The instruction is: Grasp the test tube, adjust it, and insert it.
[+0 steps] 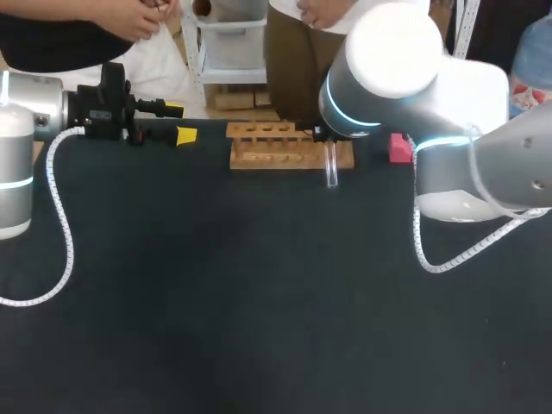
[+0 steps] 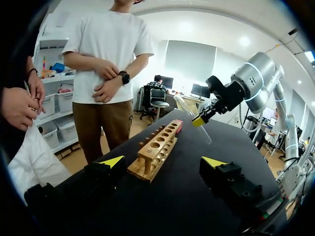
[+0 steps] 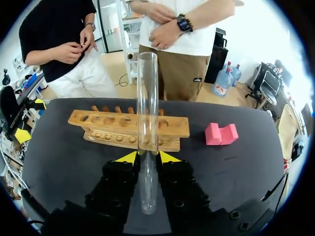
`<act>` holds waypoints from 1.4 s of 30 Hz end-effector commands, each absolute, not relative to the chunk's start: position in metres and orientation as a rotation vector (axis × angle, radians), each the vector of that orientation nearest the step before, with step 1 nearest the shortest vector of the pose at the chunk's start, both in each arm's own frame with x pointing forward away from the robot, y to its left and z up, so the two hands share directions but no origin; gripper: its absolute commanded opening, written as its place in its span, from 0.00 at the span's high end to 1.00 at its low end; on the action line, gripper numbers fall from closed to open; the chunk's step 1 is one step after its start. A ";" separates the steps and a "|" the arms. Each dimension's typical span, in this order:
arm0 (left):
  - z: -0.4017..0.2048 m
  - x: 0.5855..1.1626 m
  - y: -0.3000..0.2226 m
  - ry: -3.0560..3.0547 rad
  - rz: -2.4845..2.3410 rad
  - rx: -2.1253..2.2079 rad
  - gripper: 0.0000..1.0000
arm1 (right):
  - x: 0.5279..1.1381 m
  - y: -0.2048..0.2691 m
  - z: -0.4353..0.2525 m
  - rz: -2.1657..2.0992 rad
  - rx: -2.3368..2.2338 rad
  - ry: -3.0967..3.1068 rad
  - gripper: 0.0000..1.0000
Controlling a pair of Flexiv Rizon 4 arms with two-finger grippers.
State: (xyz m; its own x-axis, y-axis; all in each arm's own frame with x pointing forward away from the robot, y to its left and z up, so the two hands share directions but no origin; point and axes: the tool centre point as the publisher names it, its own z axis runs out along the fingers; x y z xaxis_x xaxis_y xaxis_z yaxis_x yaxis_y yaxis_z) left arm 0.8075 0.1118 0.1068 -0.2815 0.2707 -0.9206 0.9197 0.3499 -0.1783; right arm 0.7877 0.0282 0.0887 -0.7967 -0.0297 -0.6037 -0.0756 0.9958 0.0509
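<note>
Since the tube [image 3: 147, 98] has to end upright in a hole, the right gripper [image 3: 144, 158] has it clenched between both yellow tips. Most of its length runs out ahead of the jaws, and a shorter part runs back under the wrist. It hangs in the air, tilted, just short of the rack [image 3: 98, 120], which lies crosswise ahead of the jaws. The end ahead looks open, though I cannot be sure through the clear glass. If so, the tube probably needs turning before it can go in.

The left gripper [image 1: 179, 122] waits with its jaws released and wide. The rack's end is straight ahead of them, so it seems well placed to take the tube for a regrasp.

The rack stands close to the table's [image 1: 259, 302] far edge, so there is little room beyond it. A pink block [image 3: 220, 134] sits ahead of the right jaws and off to one side, near the rack's end but apart from it. The broad bare cloth behind both grippers gives the safest space for swinging the tube.
</note>
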 end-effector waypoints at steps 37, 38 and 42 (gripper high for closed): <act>0.106 0.806 0.112 1.755 -0.953 1.056 0.00 | 0.764 0.021 0.132 0.148 -0.151 2.427 1.00; 0.106 0.806 0.112 1.755 -0.953 1.056 0.00 | 0.764 0.021 0.132 0.148 -0.151 2.427 1.00; 0.106 0.806 0.112 1.755 -0.953 1.056 0.00 | 0.764 0.021 0.132 0.148 -0.151 2.427 1.00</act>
State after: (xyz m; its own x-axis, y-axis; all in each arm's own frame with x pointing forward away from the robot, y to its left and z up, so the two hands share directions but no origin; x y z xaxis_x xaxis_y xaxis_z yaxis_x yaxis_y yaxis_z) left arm 0.8075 0.1118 0.1068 -0.2815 0.2708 -0.9206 0.9197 0.3498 -0.1783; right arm 0.7656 0.0212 0.1330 -0.7592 -0.0713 -0.6469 -0.1490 0.9866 0.0661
